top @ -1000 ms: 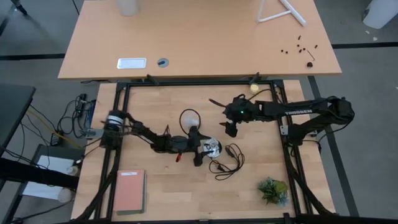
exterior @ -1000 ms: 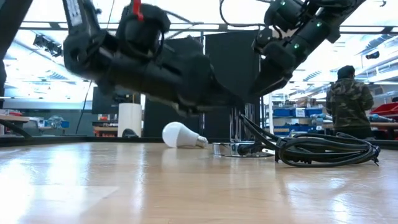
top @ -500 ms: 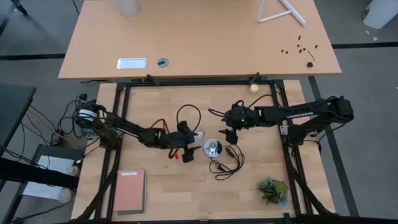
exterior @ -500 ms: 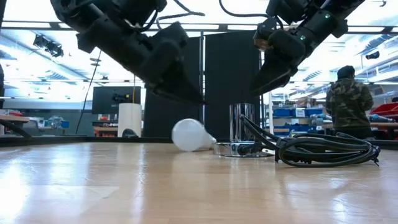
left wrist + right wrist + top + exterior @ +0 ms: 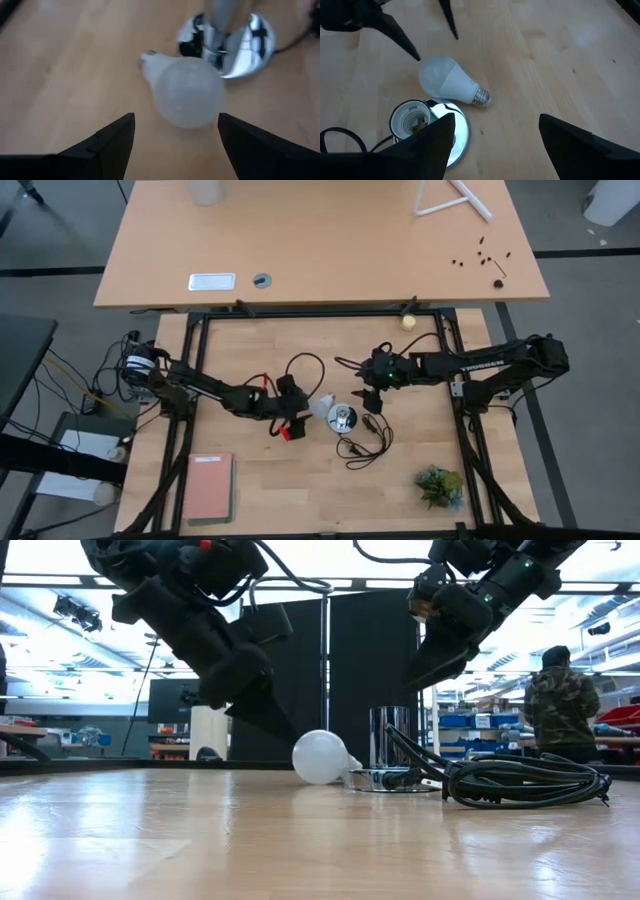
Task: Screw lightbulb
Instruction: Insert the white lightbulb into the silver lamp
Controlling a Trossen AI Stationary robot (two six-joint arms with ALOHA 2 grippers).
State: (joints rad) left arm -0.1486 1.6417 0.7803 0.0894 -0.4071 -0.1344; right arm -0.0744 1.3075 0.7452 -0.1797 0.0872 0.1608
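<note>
The white frosted lightbulb [image 5: 320, 406] lies on its side on the wooden table, right beside the round silver socket disc [image 5: 342, 418] with its black cord [image 5: 365, 442]. Its metal screw base [image 5: 480, 97] rests on the table next to the disc. My left gripper [image 5: 296, 410] is open just left of the bulb. In the left wrist view the bulb [image 5: 187, 92] lies just beyond the gripper's spread fingertips [image 5: 175, 150], clear of both. My right gripper [image 5: 369, 395] is open and empty, hovering just right of the socket [image 5: 420, 122], above the bulb [image 5: 447, 80].
The black cord coils on the table [image 5: 520, 783] near the socket. A pink book [image 5: 210, 485] lies at the near left and a small green plant [image 5: 440, 485] at the near right. A yellowish ball [image 5: 408, 321] sits at the far frame. A person [image 5: 560, 705] stands in the room behind.
My left gripper has drawn back from over the socket toward the table's left edge and now sits just left of the bulb. The bulb has shifted along the table toward the socket and turned. My right gripper has moved slightly toward the near edge.
</note>
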